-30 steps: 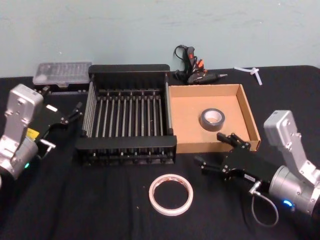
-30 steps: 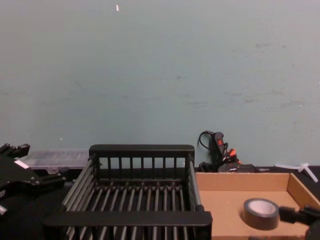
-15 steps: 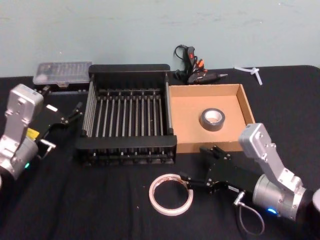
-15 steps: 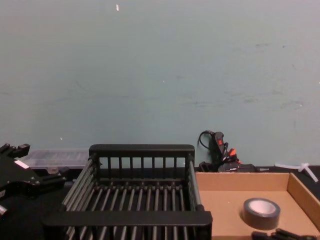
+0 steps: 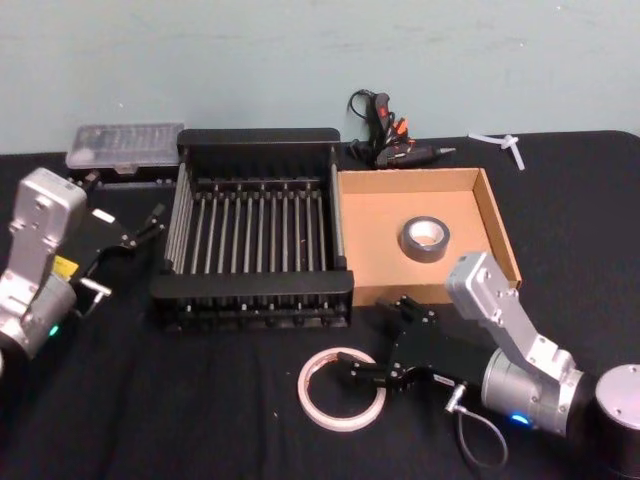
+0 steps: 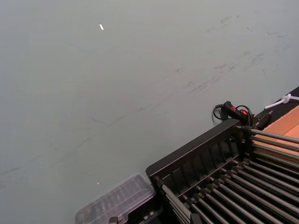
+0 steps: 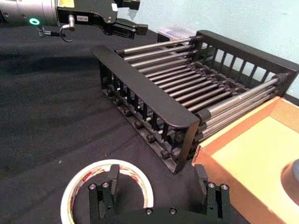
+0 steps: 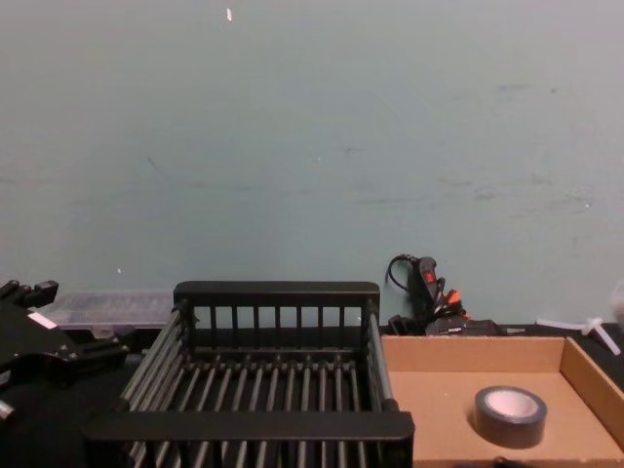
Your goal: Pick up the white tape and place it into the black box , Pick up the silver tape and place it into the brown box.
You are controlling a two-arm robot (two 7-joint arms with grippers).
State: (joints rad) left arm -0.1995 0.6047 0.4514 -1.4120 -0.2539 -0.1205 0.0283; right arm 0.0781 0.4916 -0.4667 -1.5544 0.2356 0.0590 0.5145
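Landmark: black slatted plastic crate (image 5: 255,225) at table centre. The white tape (image 5: 341,388), a wide thin cream ring with red print on its inner core, lies flat on the black cloth in front of the crate's near right corner, not yet lifted. Small thick dark grey-silver tape roll (image 5: 425,239) already sits inside the shallow tan cardboard tray (image 5: 497,215), which butts against the crate's right side.

Right gripper (image 5: 385,357) is low at the white ring's right edge, in front of the crate; in the right wrist view its fingers (image 7: 110,185) are spread, holding nothing, one over the ring's band and the other outside it. Left gripper (image 5: 150,221) is parked just left of the crate, fingers apart, empty.

Step in hand, as I judge: grasp the white ring. To do it well: come straight down so one finger goes inside the hole and one outside, pinch the band, lift clear of the cloth, then carry over the crate's front rim before release. The ring is thin and may slide if a finger lands on top.

Hard to tell: whether a fingertip already touches the ring. The red print is unreadable. The ring's near edge and the roll are cut off in the right wrist view.
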